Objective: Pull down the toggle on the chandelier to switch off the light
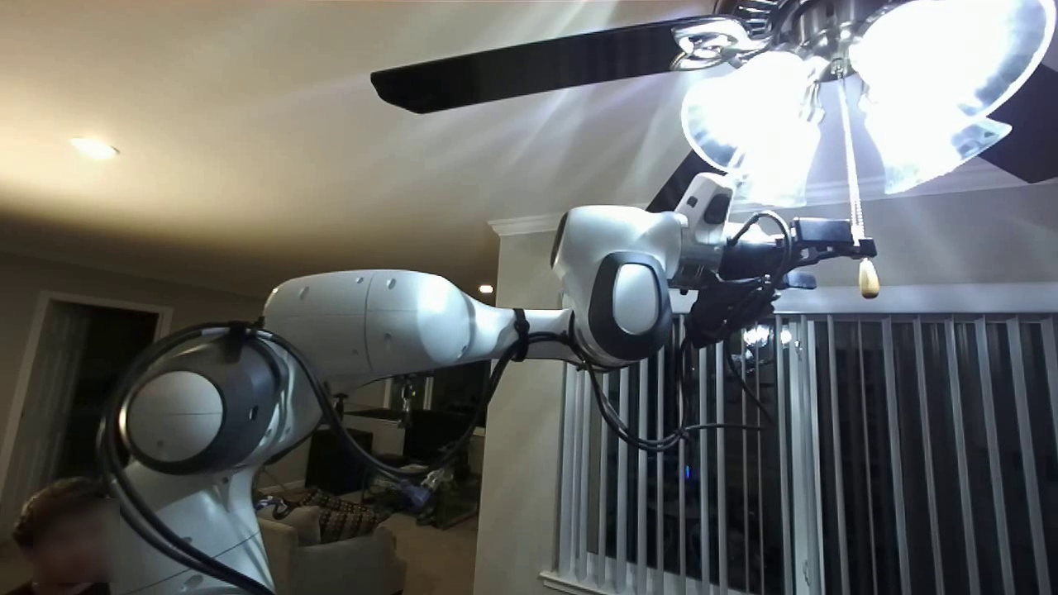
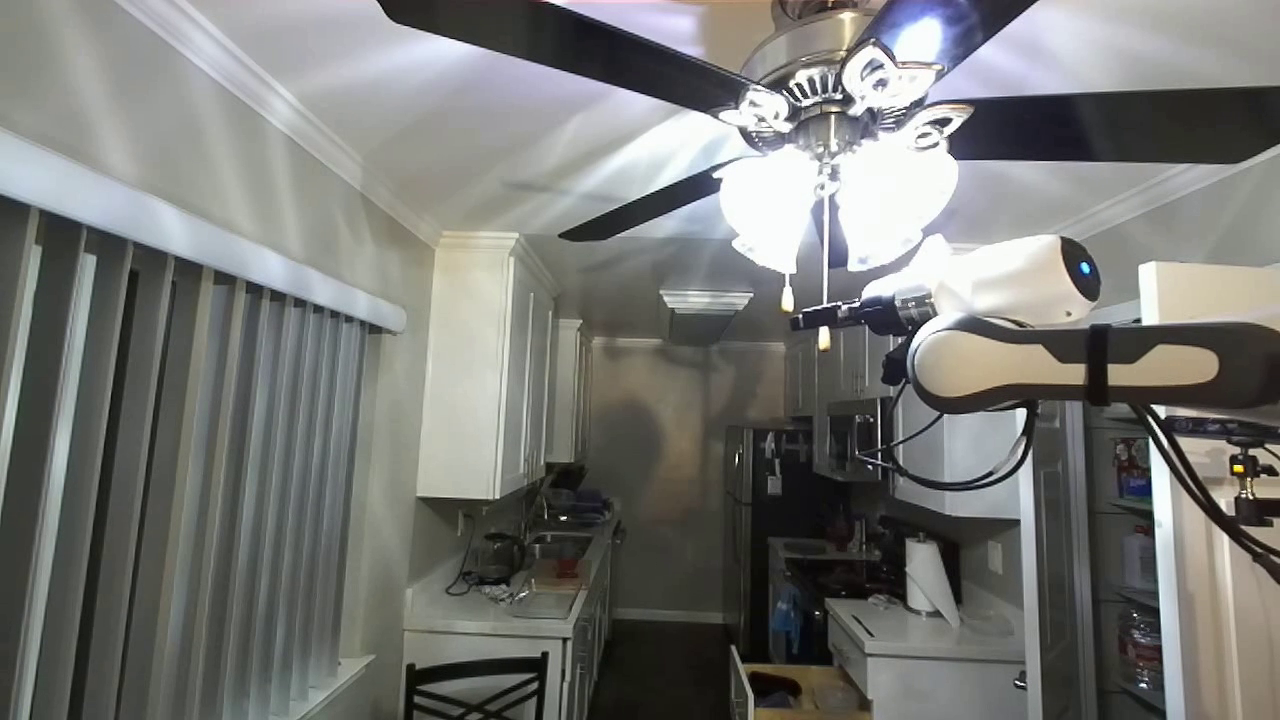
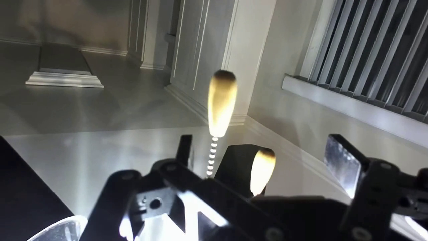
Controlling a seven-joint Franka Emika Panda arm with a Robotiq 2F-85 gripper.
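Hanging from the ceiling fan [image 2: 828,130]: pull chain [image 1: 850,153], wood-coloured knob [image 1: 868,279] on its lower end. Knob sits just under the jaws in both exterior views; chain runs by the jaw tips. Fan lamps [image 2: 895,205] are lit, blown out white. Arm [image 1: 372,322] extends up to just below them. Jaws are spread apart, wide gap in the wrist view. Second knob [image 2: 787,298] hangs near the tips, looks a bit higher than the first in an exterior view. From the wrist, both knobs line up with the gap, the bigger-looking one on a beaded chain closer to one jaw. Can't tell if chain and jaw touch. Rest of scene: kitchen surface [image 2: 920,637] carries a paper roll [image 2: 928,577], set back from the near edge. Jug [image 2: 497,557] is on the facing surface [image 2: 455,612], by its wall edge. Chair back [image 2: 478,664] shows at that surface's near edge, contact unclear. Dark fridge [image 2: 775,500] farther in, past the paper roll. Blinds [image 2: 290,460] show in all views. Low by the arm in an exterior view: sofa [image 1: 355,562] behind it, plus a person's head [image 1: 59,529], face blurred, beside the arm's lower part.
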